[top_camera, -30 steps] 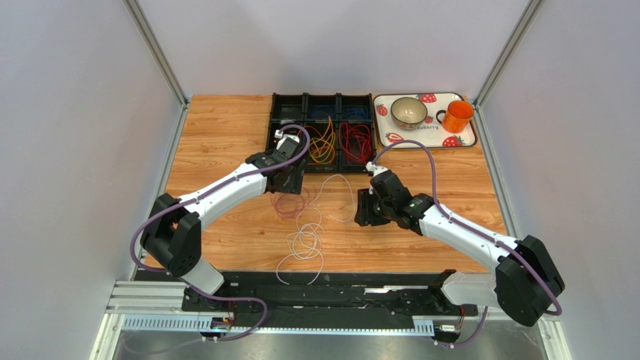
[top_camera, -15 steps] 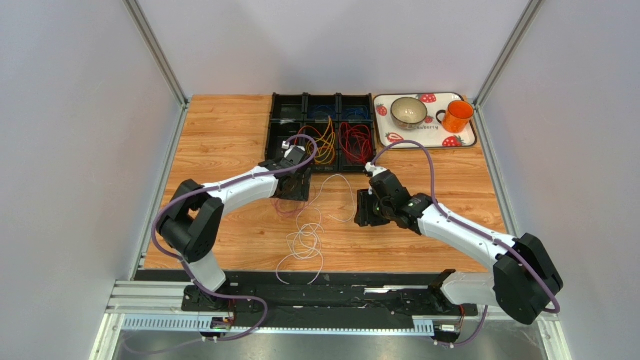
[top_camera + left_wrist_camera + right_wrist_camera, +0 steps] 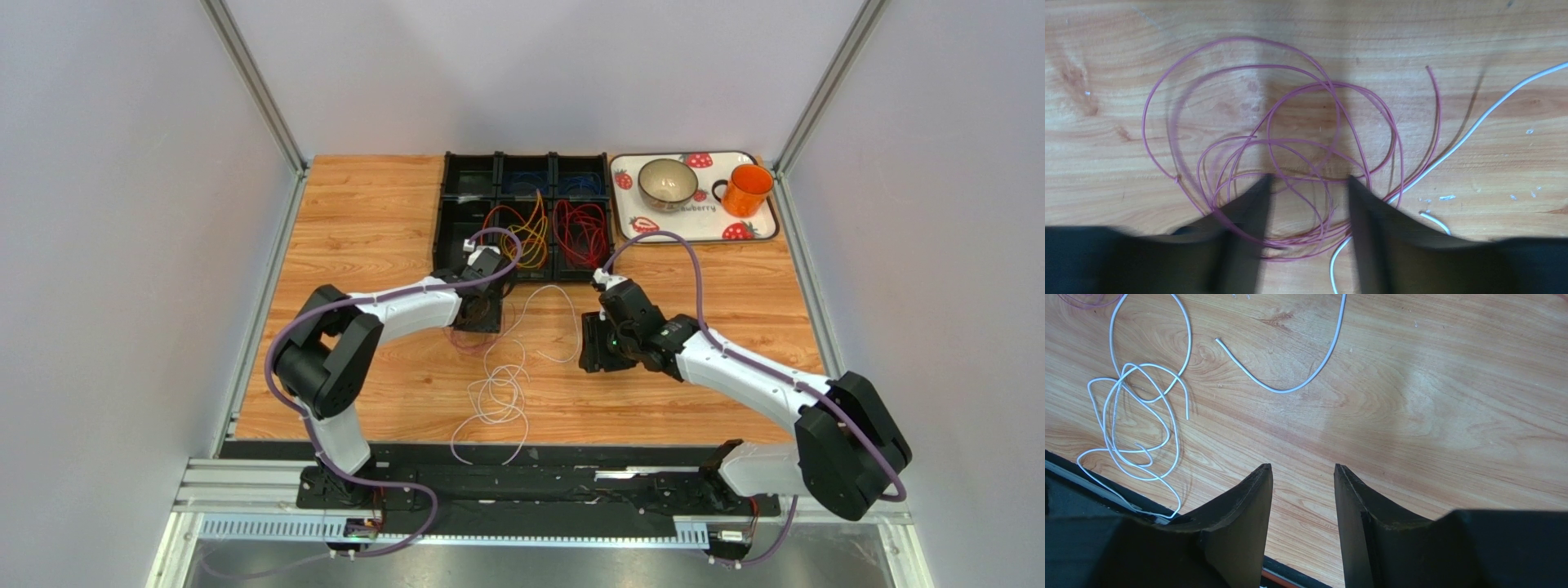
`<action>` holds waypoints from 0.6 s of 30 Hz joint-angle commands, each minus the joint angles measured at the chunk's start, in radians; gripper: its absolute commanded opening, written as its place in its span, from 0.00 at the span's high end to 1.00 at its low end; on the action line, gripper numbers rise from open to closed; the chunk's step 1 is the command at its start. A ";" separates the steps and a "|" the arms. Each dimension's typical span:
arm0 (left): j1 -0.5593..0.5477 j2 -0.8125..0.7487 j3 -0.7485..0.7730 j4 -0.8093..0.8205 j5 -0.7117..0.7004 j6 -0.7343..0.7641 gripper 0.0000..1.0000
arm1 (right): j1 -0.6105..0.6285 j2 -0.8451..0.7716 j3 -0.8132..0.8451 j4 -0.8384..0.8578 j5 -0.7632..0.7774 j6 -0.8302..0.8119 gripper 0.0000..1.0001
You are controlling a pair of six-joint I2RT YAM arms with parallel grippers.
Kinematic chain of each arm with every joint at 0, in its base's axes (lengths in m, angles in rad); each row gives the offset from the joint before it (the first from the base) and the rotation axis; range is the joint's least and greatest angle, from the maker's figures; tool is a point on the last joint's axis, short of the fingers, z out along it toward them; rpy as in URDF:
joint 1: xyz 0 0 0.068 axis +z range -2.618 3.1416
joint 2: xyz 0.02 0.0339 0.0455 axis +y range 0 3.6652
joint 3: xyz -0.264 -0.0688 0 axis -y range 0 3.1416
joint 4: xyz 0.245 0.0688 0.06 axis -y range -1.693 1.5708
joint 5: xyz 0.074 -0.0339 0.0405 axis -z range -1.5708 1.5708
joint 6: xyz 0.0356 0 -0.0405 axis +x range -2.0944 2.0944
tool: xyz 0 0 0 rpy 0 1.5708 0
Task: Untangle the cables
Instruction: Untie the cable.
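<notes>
A purple cable [image 3: 1333,86] lies in tangled loops on the wooden table, with a white cable [image 3: 1475,122] crossing its right side. My left gripper [image 3: 1309,179] is low over the purple loops, open, with several strands lying between its fingers. From above, my left gripper [image 3: 478,316] is just in front of the black organiser. A second white cable [image 3: 1109,410] is coiled near the front edge, also seen as a white coil [image 3: 497,395] in the top view. My right gripper [image 3: 1303,468] hovers open over bare wood, nothing between its fingers, right of the cables [image 3: 597,349].
The black compartment organiser [image 3: 442,214] at the back holds orange and yellow cables [image 3: 528,239], red cables [image 3: 579,233] and blue cables [image 3: 540,184]. A strawberry tray [image 3: 693,227] at the back right carries a bowl [image 3: 667,184] and an orange mug [image 3: 746,190].
My left gripper has dropped toward the near side onto the purple loops and its jaws have narrowed. The left elbow has swung inward. The right arm has barely shifted.
</notes>
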 commanded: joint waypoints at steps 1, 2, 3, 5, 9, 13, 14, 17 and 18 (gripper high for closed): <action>0.004 0.029 -0.039 0.032 -0.011 -0.017 0.57 | 0.009 0.011 0.035 0.032 0.011 0.003 0.55; 0.006 0.029 -0.040 0.035 -0.009 -0.022 0.63 | 0.009 0.014 0.037 0.032 0.011 0.004 0.55; 0.009 0.031 -0.048 0.036 -0.009 -0.024 0.75 | 0.009 0.017 0.040 0.032 0.011 0.003 0.55; 0.013 0.034 -0.056 0.049 -0.008 -0.024 0.86 | 0.009 0.022 0.046 0.032 0.013 0.004 0.55; 0.029 0.025 -0.077 0.061 -0.003 -0.020 1.00 | 0.012 0.041 0.055 0.037 0.013 0.004 0.55; 0.038 -0.032 -0.077 0.035 -0.006 -0.001 1.00 | 0.020 0.060 0.067 0.041 0.010 0.004 0.55; 0.039 -0.050 -0.074 0.024 -0.007 0.001 1.00 | 0.021 0.064 0.069 0.043 0.010 0.006 0.55; 0.041 -0.136 -0.059 -0.026 -0.011 0.012 1.00 | 0.026 0.068 0.077 0.049 0.010 0.010 0.55; 0.039 -0.178 -0.042 -0.042 -0.012 0.015 1.00 | 0.025 0.066 0.078 0.047 0.011 0.010 0.55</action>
